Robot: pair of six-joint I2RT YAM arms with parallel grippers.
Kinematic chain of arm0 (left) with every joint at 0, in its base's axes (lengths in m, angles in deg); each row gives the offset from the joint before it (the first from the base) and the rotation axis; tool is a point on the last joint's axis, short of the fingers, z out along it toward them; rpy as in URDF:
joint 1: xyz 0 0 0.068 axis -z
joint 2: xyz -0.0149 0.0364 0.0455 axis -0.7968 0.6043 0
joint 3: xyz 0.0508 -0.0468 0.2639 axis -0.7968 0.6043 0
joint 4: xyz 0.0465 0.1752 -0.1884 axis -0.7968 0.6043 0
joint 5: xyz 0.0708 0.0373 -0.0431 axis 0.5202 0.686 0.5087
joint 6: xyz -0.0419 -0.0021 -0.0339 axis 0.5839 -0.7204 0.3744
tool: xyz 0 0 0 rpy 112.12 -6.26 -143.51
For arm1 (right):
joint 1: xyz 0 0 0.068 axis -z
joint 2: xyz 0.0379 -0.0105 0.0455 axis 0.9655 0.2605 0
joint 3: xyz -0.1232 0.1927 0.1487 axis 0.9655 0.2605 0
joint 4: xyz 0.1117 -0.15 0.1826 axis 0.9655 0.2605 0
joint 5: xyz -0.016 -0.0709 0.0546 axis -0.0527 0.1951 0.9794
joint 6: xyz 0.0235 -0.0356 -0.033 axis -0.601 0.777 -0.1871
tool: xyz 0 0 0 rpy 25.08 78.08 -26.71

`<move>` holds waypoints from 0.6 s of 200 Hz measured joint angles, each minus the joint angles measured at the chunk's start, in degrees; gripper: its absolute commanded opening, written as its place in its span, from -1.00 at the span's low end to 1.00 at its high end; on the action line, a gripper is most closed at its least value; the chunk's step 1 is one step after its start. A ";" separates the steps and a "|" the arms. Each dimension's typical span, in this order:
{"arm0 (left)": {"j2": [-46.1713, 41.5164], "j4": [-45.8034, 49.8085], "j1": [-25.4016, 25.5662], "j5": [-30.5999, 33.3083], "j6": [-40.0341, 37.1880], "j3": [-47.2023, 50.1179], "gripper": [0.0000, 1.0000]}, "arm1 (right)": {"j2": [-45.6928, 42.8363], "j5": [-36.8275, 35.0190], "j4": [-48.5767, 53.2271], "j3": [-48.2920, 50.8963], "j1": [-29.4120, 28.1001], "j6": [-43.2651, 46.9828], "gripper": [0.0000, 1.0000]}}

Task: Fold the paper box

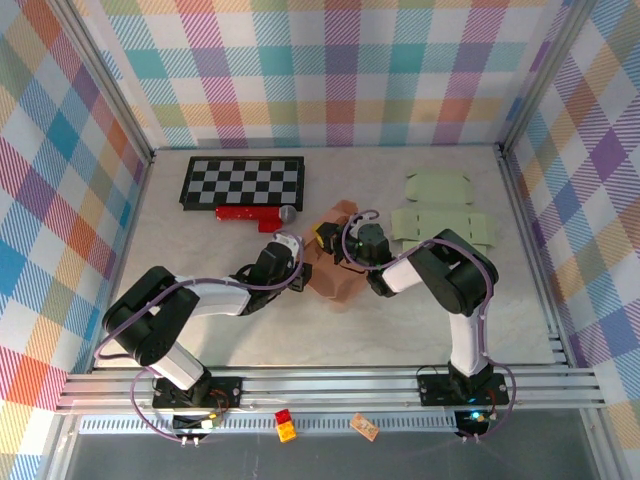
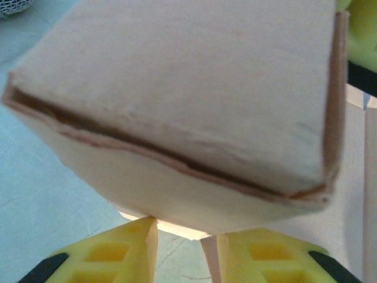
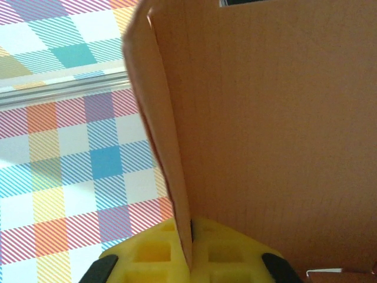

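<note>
The brown paper box (image 1: 333, 268) stands partly folded at the table's middle, between both arms. My left gripper (image 1: 300, 268) reaches it from the left. In the left wrist view the box (image 2: 188, 106) hangs just above the yellow fingertips (image 2: 138, 239). My left gripper (image 2: 179, 242) has its jaws apart with table showing between them, and a thin paper flap lies along the right finger's inner side. My right gripper (image 1: 338, 243) comes from the right. In its wrist view my right gripper (image 3: 191, 239) is shut on an upright wall of the box (image 3: 265, 118).
A black-and-white checkerboard (image 1: 243, 182) lies at the back left. In front of it is a red bar (image 1: 250, 213) with a grey mesh ball (image 1: 287, 214) at its end. Two flat pale-green box blanks (image 1: 440, 187) (image 1: 443, 228) lie at the back right. Plaid walls enclose the table.
</note>
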State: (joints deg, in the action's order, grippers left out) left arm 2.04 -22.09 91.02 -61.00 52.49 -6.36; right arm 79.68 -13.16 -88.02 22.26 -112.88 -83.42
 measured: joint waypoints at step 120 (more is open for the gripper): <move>1.73 0.37 0.92 3.21 4.28 -1.92 -0.69 | 0.48 -3.52 -2.16 0.81 -0.37 -1.27 -1.00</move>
State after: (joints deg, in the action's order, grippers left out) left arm 3.77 -21.72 91.94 -57.79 56.77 -8.28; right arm 80.16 -16.68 -90.18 23.07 -113.25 -84.68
